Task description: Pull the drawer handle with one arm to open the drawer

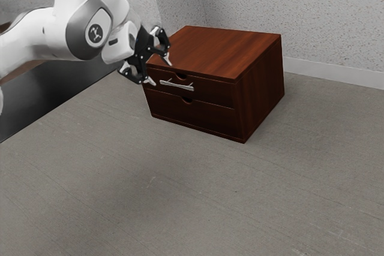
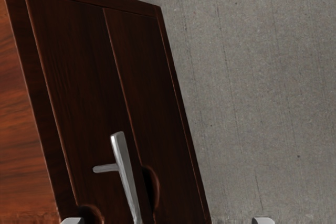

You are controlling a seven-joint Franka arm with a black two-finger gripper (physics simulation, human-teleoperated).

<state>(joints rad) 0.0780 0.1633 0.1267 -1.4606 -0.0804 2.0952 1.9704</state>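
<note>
A dark red-brown wooden cabinet [image 1: 225, 52] stands on the floor, with two drawers in its front. The upper drawer [image 1: 210, 92] carries a silver bar handle [image 1: 177, 86] and sits flush with the front. My black gripper [image 1: 159, 71] hovers open at the cabinet's upper front corner, just to the exterior view's left of the handle, and touches nothing. In the wrist view the handle [image 2: 125, 174] lies ahead of the hand between my two fingertips [image 2: 72, 220], nearer to one of them. The lower drawer [image 1: 195, 112] is also flush.
The cabinet rests on grey floor [image 1: 180, 196], near a speckled wall with a white skirting board [image 1: 336, 71] behind it. A dark panel [image 1: 54, 88] lies under the arm at the exterior view's left. Open floor spreads in front of the drawers.
</note>
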